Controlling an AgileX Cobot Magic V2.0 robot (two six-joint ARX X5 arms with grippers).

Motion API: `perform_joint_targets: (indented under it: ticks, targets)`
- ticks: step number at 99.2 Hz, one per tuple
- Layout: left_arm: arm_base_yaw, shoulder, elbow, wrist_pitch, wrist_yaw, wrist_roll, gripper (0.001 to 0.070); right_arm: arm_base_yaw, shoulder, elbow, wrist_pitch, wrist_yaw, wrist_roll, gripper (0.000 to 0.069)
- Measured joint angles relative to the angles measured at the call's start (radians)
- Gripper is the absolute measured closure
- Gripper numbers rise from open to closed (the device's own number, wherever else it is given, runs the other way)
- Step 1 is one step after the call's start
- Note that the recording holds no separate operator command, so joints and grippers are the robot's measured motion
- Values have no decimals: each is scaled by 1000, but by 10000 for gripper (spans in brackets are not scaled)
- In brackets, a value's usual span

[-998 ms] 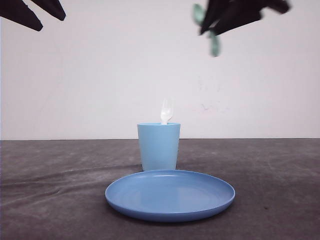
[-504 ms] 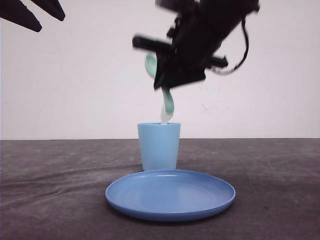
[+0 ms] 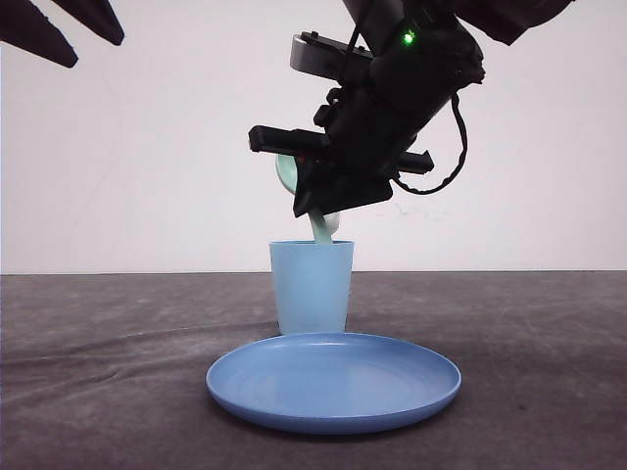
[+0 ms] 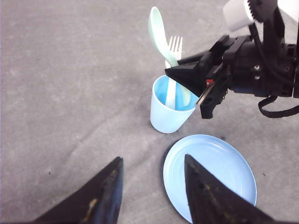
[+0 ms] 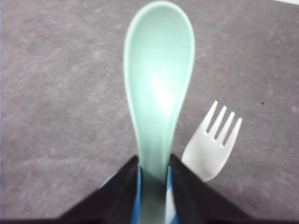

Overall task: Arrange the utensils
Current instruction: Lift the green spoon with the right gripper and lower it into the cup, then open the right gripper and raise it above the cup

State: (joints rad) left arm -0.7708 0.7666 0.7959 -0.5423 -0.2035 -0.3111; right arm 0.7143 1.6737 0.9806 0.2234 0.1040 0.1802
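Observation:
My right gripper (image 3: pixel 313 208) hangs just above the light blue cup (image 3: pixel 312 289), shut on the handle of the pale mint-green spoon (image 5: pixel 159 79). The spoon's bowl (image 3: pixel 285 171) points up and left. Its handle end reaches down inside the cup's rim (image 4: pixel 163 121). The white fork (image 5: pixel 212 149) stands in the cup with its tines (image 4: pixel 175 46) up, right beside the spoon (image 4: pixel 159 30). My left gripper (image 4: pixel 152 161) is open with nothing between its fingers. It is held high at the left (image 3: pixel 96 47), well away from the cup.
A blue round plate (image 3: pixel 333 382) lies on the dark grey cloth in front of the cup, nearer the table's front edge. The plate (image 4: pixel 210 172) is bare. Open cloth stretches to either side of the cup and plate.
My right gripper has come down and to the left from the top right, carrying the spoon. It now stands over the cup with the handle end inside. The left gripper has stayed put.

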Motion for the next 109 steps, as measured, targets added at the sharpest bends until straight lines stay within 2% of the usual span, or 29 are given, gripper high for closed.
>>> perform_joint_targets:
  ticks: [8, 16, 33, 60, 66, 81, 91, 109]
  targets:
    - [0, 0, 0, -1, 0, 0, 474, 1, 0, 0, 1, 0, 0, 396]
    - [0, 0, 0, -1, 0, 0, 474, 2, -1, 0, -5, -10, 0, 350]
    - [0, 0, 0, -1, 0, 0, 474, 13, -58, 0, -87, -25, 0, 333]
    - [0, 0, 0, 0, 0, 0, 474, 62, -306, 0, -337, -25, 8, 322]
    - [0, 0, 0, -1, 0, 0, 474, 71, -339, 0, -419, -25, 19, 257]
    - [0, 0, 0, -1, 0, 0, 474, 78, -351, 0, -580, -25, 77, 10]
    - [0, 0, 0, -1, 0, 0, 474, 78, -336, 0, -643, -25, 113, 11]
    - [0, 0, 0, -1, 0, 0, 474, 78, -282, 0, -645, -25, 169, 11]
